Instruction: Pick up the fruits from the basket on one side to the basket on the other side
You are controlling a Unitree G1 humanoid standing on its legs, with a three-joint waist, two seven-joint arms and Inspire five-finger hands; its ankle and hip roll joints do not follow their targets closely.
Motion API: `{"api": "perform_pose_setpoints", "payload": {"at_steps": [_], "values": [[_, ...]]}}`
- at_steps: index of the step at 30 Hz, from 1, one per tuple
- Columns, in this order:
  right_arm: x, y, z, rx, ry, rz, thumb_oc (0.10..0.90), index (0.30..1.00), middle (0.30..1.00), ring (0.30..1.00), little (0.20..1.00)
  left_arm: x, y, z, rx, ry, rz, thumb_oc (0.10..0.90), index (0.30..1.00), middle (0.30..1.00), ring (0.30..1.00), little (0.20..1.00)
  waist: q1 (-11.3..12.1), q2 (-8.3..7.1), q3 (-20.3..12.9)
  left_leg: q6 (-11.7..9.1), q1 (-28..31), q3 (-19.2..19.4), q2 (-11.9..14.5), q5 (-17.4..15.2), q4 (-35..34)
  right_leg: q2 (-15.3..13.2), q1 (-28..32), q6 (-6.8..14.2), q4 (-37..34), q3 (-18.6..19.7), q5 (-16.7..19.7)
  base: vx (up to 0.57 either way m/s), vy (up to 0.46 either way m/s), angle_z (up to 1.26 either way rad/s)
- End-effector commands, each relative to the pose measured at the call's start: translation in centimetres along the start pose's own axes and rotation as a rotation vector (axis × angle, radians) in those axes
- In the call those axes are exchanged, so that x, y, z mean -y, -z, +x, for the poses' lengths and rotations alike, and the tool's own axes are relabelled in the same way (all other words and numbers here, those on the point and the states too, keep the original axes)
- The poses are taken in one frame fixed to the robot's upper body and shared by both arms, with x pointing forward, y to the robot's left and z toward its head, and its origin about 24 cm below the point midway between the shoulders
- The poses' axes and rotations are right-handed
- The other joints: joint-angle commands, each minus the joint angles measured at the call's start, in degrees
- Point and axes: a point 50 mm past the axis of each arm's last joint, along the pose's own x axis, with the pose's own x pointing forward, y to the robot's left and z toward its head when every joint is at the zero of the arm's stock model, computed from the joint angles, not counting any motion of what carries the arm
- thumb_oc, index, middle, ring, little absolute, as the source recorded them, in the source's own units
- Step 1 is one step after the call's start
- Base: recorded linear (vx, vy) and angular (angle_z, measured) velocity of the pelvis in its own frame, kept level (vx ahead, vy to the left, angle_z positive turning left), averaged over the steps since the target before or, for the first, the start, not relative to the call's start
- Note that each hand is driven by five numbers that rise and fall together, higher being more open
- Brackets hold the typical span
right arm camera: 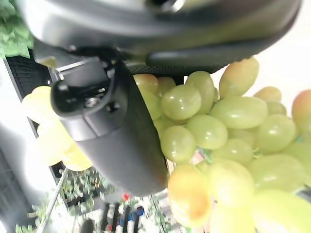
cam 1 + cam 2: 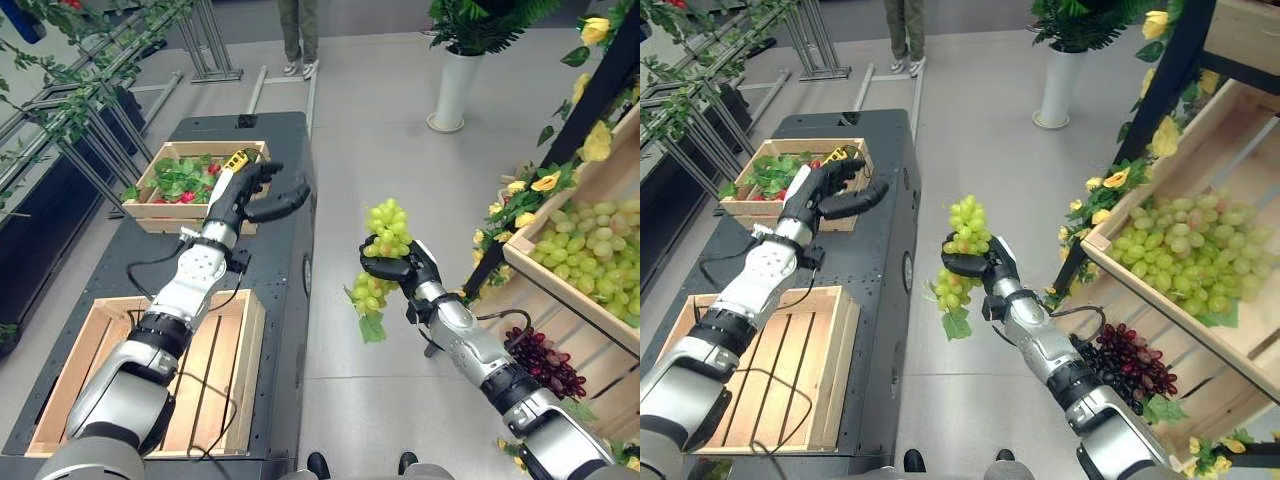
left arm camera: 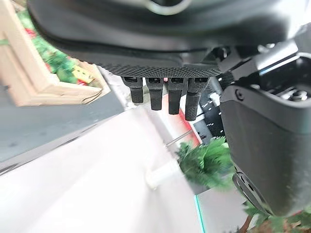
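My right hand (image 2: pixel 402 268) is shut on a bunch of green grapes (image 2: pixel 386 232), holding it in the air over the floor between the black cart and the shelf. Part of the bunch and a leaf hang below the hand (image 2: pixel 952 290). In the right wrist view the thumb (image 1: pixel 116 131) presses against the grapes (image 1: pixel 214 131). My left hand (image 2: pixel 255 190) is open above the cart, near the crate of red fruit and leaves (image 2: pixel 180 180). An empty wooden crate (image 2: pixel 70 370) lies on the near end of the cart.
A sloped wooden shelf bin (image 2: pixel 600 180) at the right holds more green grapes (image 2: pixel 590 245), with dark red grapes (image 2: pixel 545 362) in the bin below it. A white planter (image 2: pixel 455 90) stands at the back. A person's legs (image 2: pixel 298 35) stand at the far end.
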Motion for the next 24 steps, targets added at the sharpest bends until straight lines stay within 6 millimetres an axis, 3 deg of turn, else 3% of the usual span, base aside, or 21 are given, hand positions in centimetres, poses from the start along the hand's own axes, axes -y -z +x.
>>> {"api": "perform_pose_setpoints", "payload": {"at_steps": [1,9,13,14,16,17,18,19,20,22,24], "values": [[-1.7,-6.2,0.4,0.337,-0.124,-0.007,0.400,0.300,0.300,0.300,0.300,-4.5,-4.2,1.2,0.188,-0.201,-0.028,0.800,0.900,0.900,0.900,0.900,-1.0,0.04,-6.2,-2.9,1.0,-0.4,2.1,-5.0,0.1,0.7,-1.7,-2.0,1.3,-0.7,-2.1,-0.01,0.003,-0.11],[-0.3,-4.9,-1.5,0.335,-0.124,-0.128,0.400,0.300,0.300,0.300,0.300,-2.9,-2.4,0.1,0.166,-0.216,-0.164,0.800,0.900,0.900,0.900,0.900,-3.1,-0.12,-4.6,-2.7,1.2,1.3,2.2,-5.3,0.1,1.1,-2.6,-1.8,2.0,0.5,-2.2,-0.01,-0.005,-0.13],[0.5,-4.3,-2.8,0.339,-0.128,-0.169,0.400,0.300,0.300,0.300,0.300,-1.0,0.8,-1.8,0.099,-0.239,-0.264,0.800,0.900,0.900,0.900,0.900,-3.7,-0.79,-4.2,-2.5,1.6,2.0,2.5,-5.6,0.6,1.9,-3.4,-2.1,4.1,1.5,-3.5,0.03,-0.066,-0.15],[0.8,-4.0,-3.5,0.339,-0.124,-0.173,0.400,0.300,0.300,0.300,0.300,0.3,2.6,-3.1,0.057,-0.241,-0.301,0.800,0.900,0.900,0.900,0.900,-3.7,-1.46,-3.9,-2.5,1.1,1.9,2.5,-6.2,2.3,2.1,-3.6,-2.5,4.6,2.0,-3.6,0.03,-0.069,-0.21],[1.7,-3.9,-4.5,0.333,-0.123,-0.172,0.400,0.300,0.300,0.300,0.300,2.5,5.3,-5.6,-0.037,-0.240,-0.356,0.800,0.900,0.900,0.900,0.900,-2.7,-2.83,-3.2,-2.3,-0.7,-1.7,1.7,-8.1,7.6,2.1,-3.5,-2.7,3.9,3.7,-2.7,0.02,-0.041,-0.29],[2.0,-4.1,-5.0,0.334,-0.145,-0.178,0.400,0.300,0.300,0.300,0.300,3.7,6.9,-7.1,-0.093,-0.234,-0.405,0.800,0.900,0.900,0.900,0.900,-1.8,-3.58,-2.6,-1.8,-1.9,-5.9,0.4,-9.8,10.5,2.1,-3.4,-2.7,3.4,5.8,-2.2,0.01,0.010,-0.41],[2.1,-4.2,-5.1,0.334,-0.150,-0.183,0.400,0.300,0.300,0.300,0.300,3.9,7.2,-7.5,-0.102,-0.230,-0.411,0.800,0.900,0.900,0.900,0.900,-1.5,-3.72,-2.4,-1.6,-2.2,-7.2,0.0,-10.4,11.3,2.1,-3.4,-2.7,3.3,6.6,-2.0,0.01,0.129,-0.64],[1.9,-4.7,-5.3,0.337,-0.224,-0.219,0.400,0.300,0.300,0.300,0.300,4.7,9.2,-9.7,-0.178,-0.259,-0.460,0.800,0.900,0.900,0.900,0.900,0.8,-3.69,-1.5,-0.1,-3.3,-18.4,-3.4,-10.2,9.0,3.1,-4.6,-2.8,4.9,12.1,-1.8,-0.01,0.148,-0.94],[1.8,-4.9,-5.3,0.341,-0.235,-0.228,0.400,0.300,0.300,0.300,0.300,4.7,9.5,-10.0,-0.187,-0.262,-0.460,0.800,0.900,0.900,0.900,0.900,1.3,-3.65,-1.4,0.1,-3.6,-20.1,-3.8,-9.9,8.4,3.4,-5.0,-2.8,5.6,13.2,-1.9,-0.02,0.230,-1.40],[2.4,-5.7,-5.4,0.349,-0.205,-0.266,0.400,0.300,0.300,0.300,0.300,5.3,10.6,-10.9,-0.245,-0.216,-0.484,0.800,0.900,0.900,0.900,0.900,1.0,-3.58,-1.1,0.5,-2.0,-15.5,-2.3,-8.9,4.9,3.7,-5.2,-2.4,5.1,13.6,-2.1,-0.04,0.222,-1.53],[2.9,-6.6,-6.0,0.384,-0.183,-0.260,0.400,0.300,0.300,0.300,0.300,6.3,11.3,-11.1,-0.283,-0.171,-0.480,0.800,0.900,0.900,0.900,0.900,0.7,-3.82,-1.7,0.4,-2.4,-15.2,-2.6,-7.9,2.8,2.8,-5.8,-1.3,4.1,12.4,-0.9,-0.09,0.222,-0.77]]}}
